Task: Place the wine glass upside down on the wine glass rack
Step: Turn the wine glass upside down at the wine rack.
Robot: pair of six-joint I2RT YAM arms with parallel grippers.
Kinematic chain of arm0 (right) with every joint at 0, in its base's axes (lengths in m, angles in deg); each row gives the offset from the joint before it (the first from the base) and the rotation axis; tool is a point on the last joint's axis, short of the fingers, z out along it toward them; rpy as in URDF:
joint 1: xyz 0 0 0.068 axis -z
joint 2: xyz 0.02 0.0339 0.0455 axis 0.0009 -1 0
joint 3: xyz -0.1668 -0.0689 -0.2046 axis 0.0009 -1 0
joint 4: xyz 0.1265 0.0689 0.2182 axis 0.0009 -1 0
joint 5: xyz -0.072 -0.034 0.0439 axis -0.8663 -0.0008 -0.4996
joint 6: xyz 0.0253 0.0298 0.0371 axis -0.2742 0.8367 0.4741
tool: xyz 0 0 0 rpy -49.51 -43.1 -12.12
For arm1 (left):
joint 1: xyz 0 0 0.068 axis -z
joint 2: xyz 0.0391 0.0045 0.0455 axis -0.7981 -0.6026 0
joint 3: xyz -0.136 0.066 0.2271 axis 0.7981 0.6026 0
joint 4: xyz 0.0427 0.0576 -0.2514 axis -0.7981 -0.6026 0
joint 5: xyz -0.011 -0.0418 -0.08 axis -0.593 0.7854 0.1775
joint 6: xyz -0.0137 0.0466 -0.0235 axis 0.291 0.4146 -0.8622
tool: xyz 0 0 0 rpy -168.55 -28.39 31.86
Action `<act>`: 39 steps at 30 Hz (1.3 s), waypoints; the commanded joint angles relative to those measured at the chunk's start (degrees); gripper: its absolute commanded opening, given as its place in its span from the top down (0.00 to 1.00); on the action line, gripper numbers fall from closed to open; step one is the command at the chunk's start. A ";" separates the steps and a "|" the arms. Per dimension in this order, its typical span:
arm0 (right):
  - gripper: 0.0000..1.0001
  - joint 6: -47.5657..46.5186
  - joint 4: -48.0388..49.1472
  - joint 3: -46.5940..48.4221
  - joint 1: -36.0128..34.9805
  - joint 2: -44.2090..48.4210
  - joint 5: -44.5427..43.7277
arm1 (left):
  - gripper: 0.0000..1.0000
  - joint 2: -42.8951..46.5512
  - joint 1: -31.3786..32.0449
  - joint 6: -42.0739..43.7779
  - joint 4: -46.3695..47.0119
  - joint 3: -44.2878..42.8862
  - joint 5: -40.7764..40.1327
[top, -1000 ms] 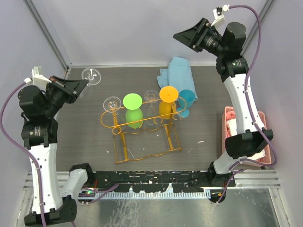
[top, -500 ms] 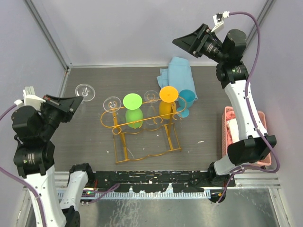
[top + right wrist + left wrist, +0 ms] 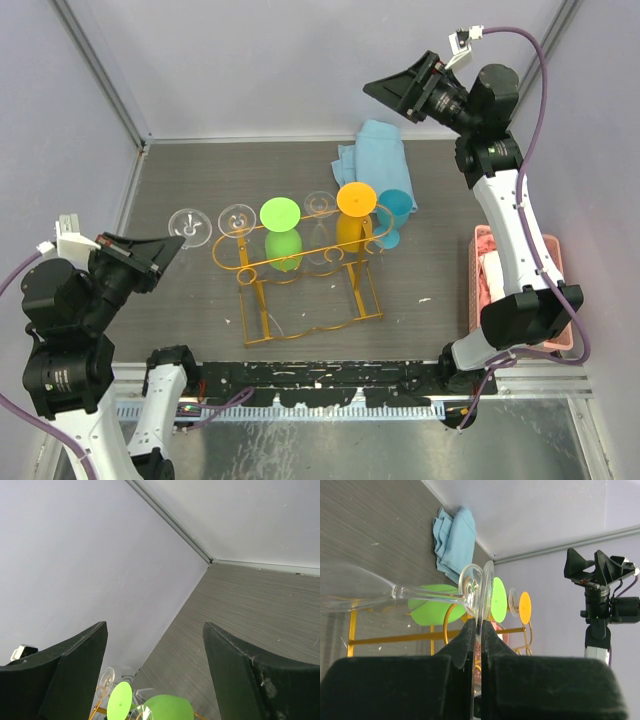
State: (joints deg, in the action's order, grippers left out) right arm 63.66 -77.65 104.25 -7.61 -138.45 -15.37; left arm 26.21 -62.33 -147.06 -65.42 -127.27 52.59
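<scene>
My left gripper (image 3: 172, 247) is shut on the rim of the round foot of a clear wine glass (image 3: 188, 225), held foot-up just left of the rack. In the left wrist view my fingers (image 3: 465, 635) pinch the foot (image 3: 485, 597), and the stem and bowl (image 3: 355, 594) stretch off to the left. The orange-gold wire rack (image 3: 300, 268) stands mid-table and holds a clear glass (image 3: 237, 218), a green glass (image 3: 281, 214), another clear glass (image 3: 320, 205) and an orange glass (image 3: 356, 199), all upside down. My right gripper (image 3: 388, 86) is open and empty, raised high over the back right.
A blue glass (image 3: 396, 212) stands by the rack's right end. A light blue cloth (image 3: 372, 152) lies behind it. A pink basket (image 3: 487, 268) sits at the right edge. The enclosure walls close in the left, back and right sides.
My left arm has carried the clear glass from the back left corner straight forward, to just beside the rack's left end. The right arm has barely moved.
</scene>
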 commanded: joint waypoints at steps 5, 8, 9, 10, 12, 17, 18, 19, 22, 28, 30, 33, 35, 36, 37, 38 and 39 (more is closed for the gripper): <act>0.18 0.44 3.81 1.13 -0.07 1.57 -0.01 | 1.00 2.59 -0.19 0.38 -6.88 -4.81 4.42; 0.18 0.47 3.81 1.28 -0.08 1.59 -0.04 | 1.00 3.06 -0.15 2.32 -11.93 -7.12 3.50; 0.18 0.44 3.76 1.15 -0.05 1.61 -0.05 | 1.00 3.33 -0.19 2.74 -13.44 -7.67 3.23; 0.18 0.48 3.73 1.19 -0.07 1.61 -0.13 | 1.00 3.65 -0.11 2.83 -15.02 -7.98 3.39; 0.18 0.56 3.74 1.29 -0.07 1.61 -0.26 | 1.00 4.02 -0.02 2.47 -17.33 -8.60 4.17; 0.18 0.79 3.63 1.20 -0.03 1.61 -0.31 | 1.00 5.16 0.45 0.84 -20.56 -10.24 7.11; 0.18 0.83 3.58 1.18 -0.07 1.61 -0.32 | 1.00 5.44 0.61 0.02 -20.36 -10.16 8.44; 0.18 0.88 3.59 1.20 -0.07 1.66 -0.32 | 1.00 5.68 0.64 -0.82 -19.74 -9.96 9.13; 0.18 1.00 3.54 1.07 -0.05 1.70 -0.48 | 1.00 6.43 0.60 -3.76 -16.56 -8.48 13.43; 0.18 1.01 3.19 1.18 -0.05 1.88 -0.66 | 1.00 7.35 0.60 -7.83 -12.75 -6.02 18.00; 0.18 0.93 3.01 1.15 -0.05 1.88 -0.84 | 1.00 7.65 0.60 -9.04 -11.77 -5.20 19.00; 0.18 1.00 2.89 1.13 -0.05 1.79 -0.98 | 1.00 8.42 0.60 -12.25 -7.48 -2.76 21.39; 0.18 1.07 2.71 1.13 -0.07 1.70 -1.10 | 1.00 9.42 0.59 -15.21 -3.49 -0.30 23.05; 0.18 1.07 2.73 1.13 0.00 1.62 -1.15 | 1.00 9.81 0.60 -16.26 -1.94 0.74 23.56; 0.18 1.08 2.76 1.11 0.01 1.61 -1.19 | 1.00 10.18 0.60 -16.60 -1.36 1.40 23.84; 0.18 1.03 2.74 1.19 -0.04 1.61 -1.26 | 1.00 10.25 0.60 -16.67 -1.28 1.90 23.91; 0.18 1.01 2.75 1.16 -0.07 1.55 -1.28 | 1.00 10.31 0.60 -16.83 -0.84 2.49 24.30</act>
State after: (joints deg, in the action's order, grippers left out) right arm 64.56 -77.34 104.25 -7.61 -138.45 -15.85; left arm 35.41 -61.90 -160.37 -75.54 -126.27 72.31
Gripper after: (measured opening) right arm 0.822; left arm 0.019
